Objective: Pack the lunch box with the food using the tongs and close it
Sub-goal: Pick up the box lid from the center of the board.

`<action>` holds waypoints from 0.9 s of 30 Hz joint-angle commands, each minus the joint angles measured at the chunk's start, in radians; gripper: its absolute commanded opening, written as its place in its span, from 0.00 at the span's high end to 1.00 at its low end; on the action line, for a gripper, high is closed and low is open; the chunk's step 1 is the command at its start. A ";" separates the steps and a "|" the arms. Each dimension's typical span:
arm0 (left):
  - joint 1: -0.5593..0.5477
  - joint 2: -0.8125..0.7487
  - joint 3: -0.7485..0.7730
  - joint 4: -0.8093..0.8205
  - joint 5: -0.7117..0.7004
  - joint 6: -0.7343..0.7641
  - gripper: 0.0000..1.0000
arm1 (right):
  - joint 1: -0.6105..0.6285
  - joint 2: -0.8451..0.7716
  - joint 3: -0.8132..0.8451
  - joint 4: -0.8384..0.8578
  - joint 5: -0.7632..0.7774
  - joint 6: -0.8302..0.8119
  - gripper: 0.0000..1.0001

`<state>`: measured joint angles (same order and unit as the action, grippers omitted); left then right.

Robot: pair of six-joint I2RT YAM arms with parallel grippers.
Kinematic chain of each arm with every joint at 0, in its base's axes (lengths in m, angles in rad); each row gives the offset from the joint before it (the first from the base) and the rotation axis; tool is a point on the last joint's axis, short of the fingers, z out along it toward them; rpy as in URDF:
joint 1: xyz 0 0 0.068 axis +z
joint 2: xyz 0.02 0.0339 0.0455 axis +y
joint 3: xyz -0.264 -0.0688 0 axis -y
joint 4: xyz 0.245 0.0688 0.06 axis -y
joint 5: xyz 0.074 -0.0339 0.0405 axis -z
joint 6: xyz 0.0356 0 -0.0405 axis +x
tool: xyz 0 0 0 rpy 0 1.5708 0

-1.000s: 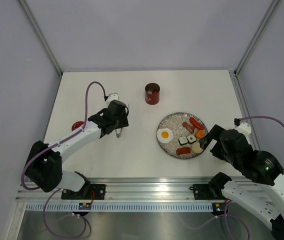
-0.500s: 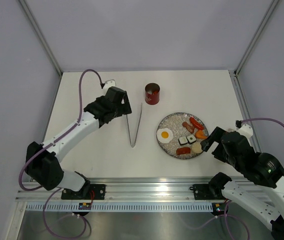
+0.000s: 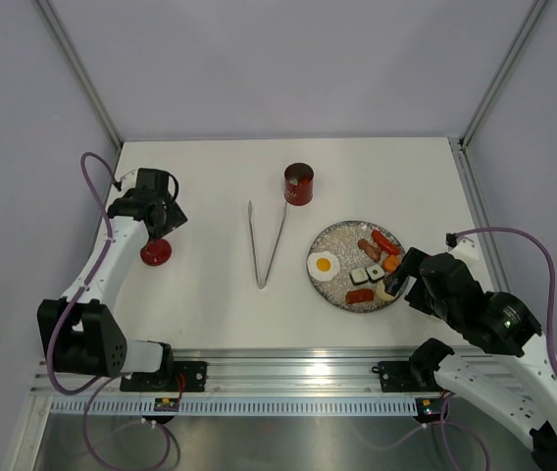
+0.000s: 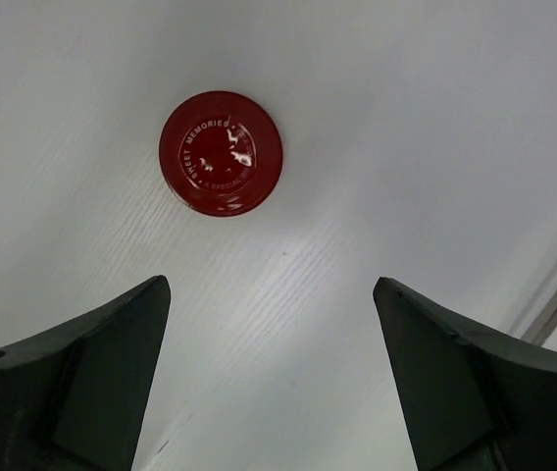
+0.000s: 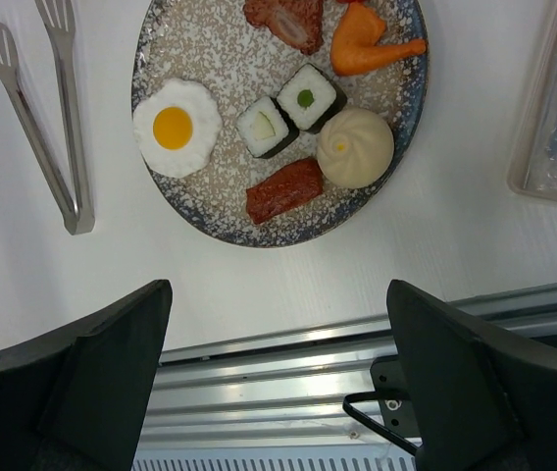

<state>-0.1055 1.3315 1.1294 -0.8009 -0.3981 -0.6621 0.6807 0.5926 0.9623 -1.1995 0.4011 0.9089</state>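
Observation:
The red lunch box [image 3: 298, 183] stands open at the back middle of the table. Its round red lid [image 3: 155, 252] [image 4: 220, 152] lies flat at the left. My left gripper [image 3: 164, 226] [image 4: 271, 285] hovers open just short of the lid, holding nothing. The silver tongs [image 3: 264, 245] [image 5: 48, 128] lie free on the table in a narrow V between lid and plate. The food rests on the speckled plate [image 3: 329, 287]: fried egg [image 5: 176, 128], sushi rolls [image 5: 286, 111], bun [image 5: 355, 147], sausage [image 5: 283, 189], carrot [image 5: 367, 44]. My right gripper [image 3: 401, 282] [image 5: 278, 287] hangs open and empty at the plate's near-right edge.
An aluminium rail [image 3: 288, 365] [image 5: 308, 363] runs along the table's near edge, directly under the right gripper. A clear plastic strip [image 5: 553, 108] lies along the table's right side. Grey enclosure walls stand on three sides.
The left gripper opened and let go of the tongs, which now lie on the table. The left arm then swung left to the lid. The right arm edged towards the plate.

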 commanded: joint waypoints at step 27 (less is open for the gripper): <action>0.260 0.383 0.053 0.152 0.211 0.081 0.30 | 0.006 0.067 -0.139 0.224 -0.145 -0.022 0.01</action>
<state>0.1368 1.7027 1.1461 -0.6983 -0.2070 -0.5949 0.6807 0.6491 0.8215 -1.0134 0.2668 0.8833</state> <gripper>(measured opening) 0.719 0.993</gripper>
